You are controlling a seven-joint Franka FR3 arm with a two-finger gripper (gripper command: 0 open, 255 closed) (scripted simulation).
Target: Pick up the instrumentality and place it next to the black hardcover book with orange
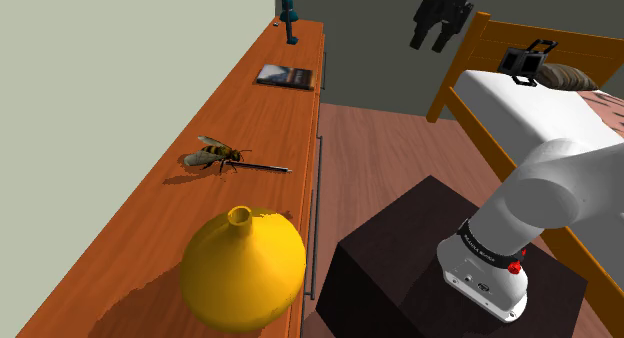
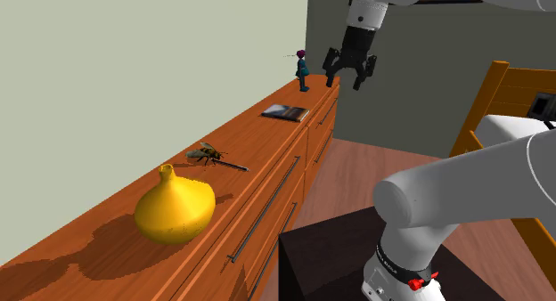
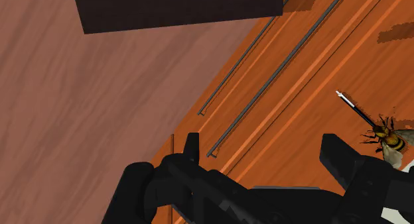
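Observation:
A yellow funnel-like vessel (image 1: 243, 269) (image 2: 174, 208) stands narrow end up at the near end of the long wooden dresser (image 1: 130, 236). Further along lies a bee beside a thin dark pen or pencil. A dark flat book (image 1: 286, 75) (image 2: 286, 111) lies beyond it, towards the far end. My gripper (image 1: 440, 21) (image 2: 350, 72) (image 3: 262, 146) hangs open and empty, high in the air off the dresser's front near its far end, well away from all of them.
A small figurine (image 1: 290, 11) (image 2: 303, 69) stands at the dresser's far end. The dresser front has long bar handles (image 3: 278, 67). A wooden-framed bed (image 1: 540, 96) sits across the floor, and the dark stand (image 1: 400, 276) is below my arm.

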